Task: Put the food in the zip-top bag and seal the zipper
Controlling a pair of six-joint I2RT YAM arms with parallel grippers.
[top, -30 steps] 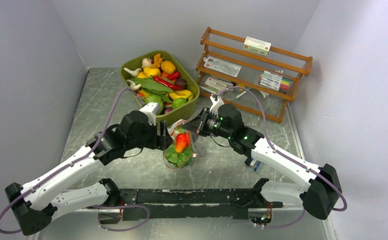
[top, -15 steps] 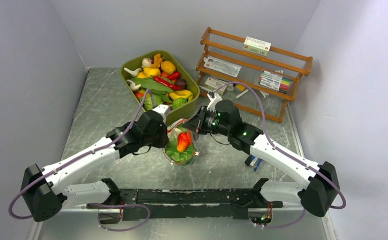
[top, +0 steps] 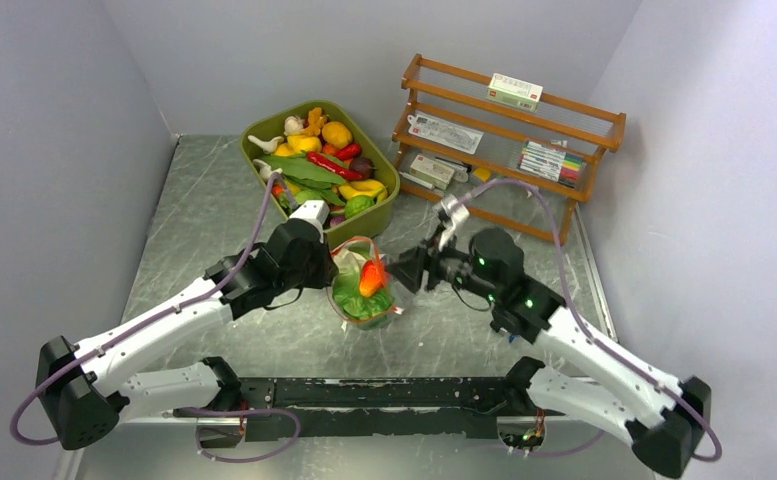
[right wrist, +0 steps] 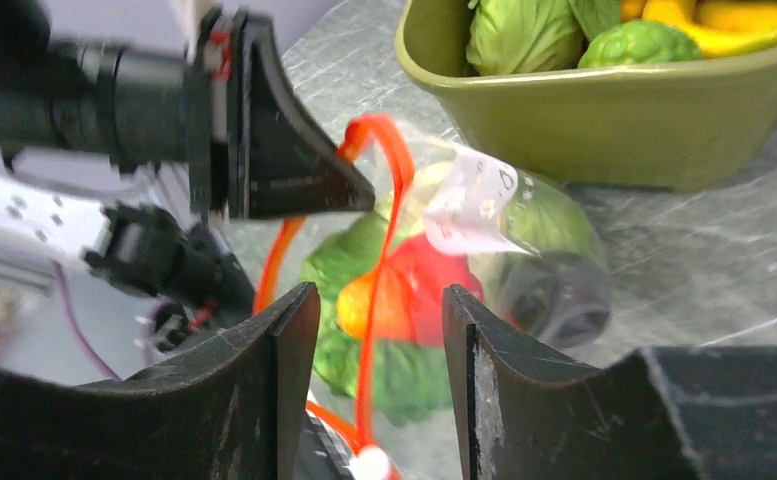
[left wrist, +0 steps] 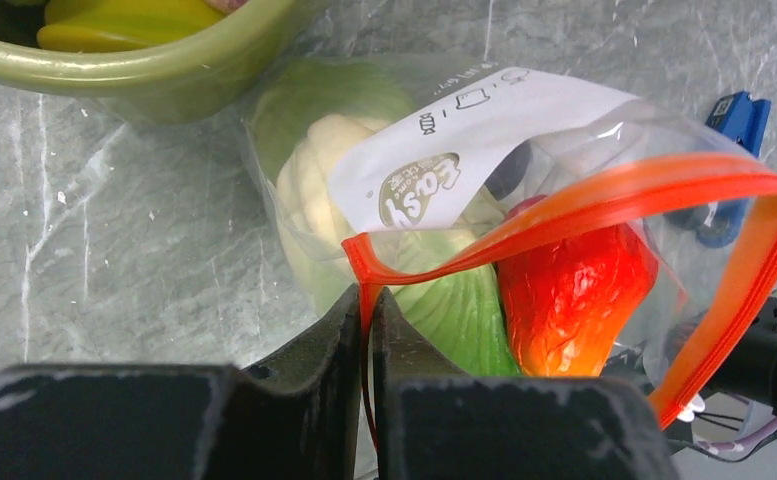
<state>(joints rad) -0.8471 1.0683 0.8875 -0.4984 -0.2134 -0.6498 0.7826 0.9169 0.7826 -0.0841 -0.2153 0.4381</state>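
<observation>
**Figure. Closing the filled bag, seen from above and from both wrists.** The bag (top: 364, 292) stands on the counter (top: 214, 210) between the two arms, just in front of the green tub (top: 395, 188). Its mouth faces up and gapes in a wide loop. Food is already inside: a green leafy piece (left wrist: 454, 325), a red-orange piece (left wrist: 574, 290) and a pale rounded piece (left wrist: 309, 195), with something dark behind the white label (left wrist: 524, 110) that is too hidden to name. More toy produce lies heaped in the tub.

The left end effector (left wrist: 367, 305) is clamped flat on the zipper (left wrist: 604, 195) at the left corner of the mouth, with the orange-red strip pinched between its fingers. The right end effector (right wrist: 379, 295) holds nothing. Its jaws stand apart, and from above it sits just beside the far corner of the mouth, apparently not touching it. In the right wrist view, the loop of strip rises in line with the gap between the fingers.

*Step in hand (judgement):* filling looks finished or nearly so, and sealing is about to start, with one corner anchored and the strip not yet pressed together.

*Next move (judgement):* the free end effector would need to reach the white tab at the front right corner of the mouth. There it should bring both lips together in line, pinch them and run along the mouth while the left grip keeps the strip taut. The red-orange piece sits high near the mouth and could hold the lips apart, and the floppy film could fold or slip if pulled unevenly.
</observation>
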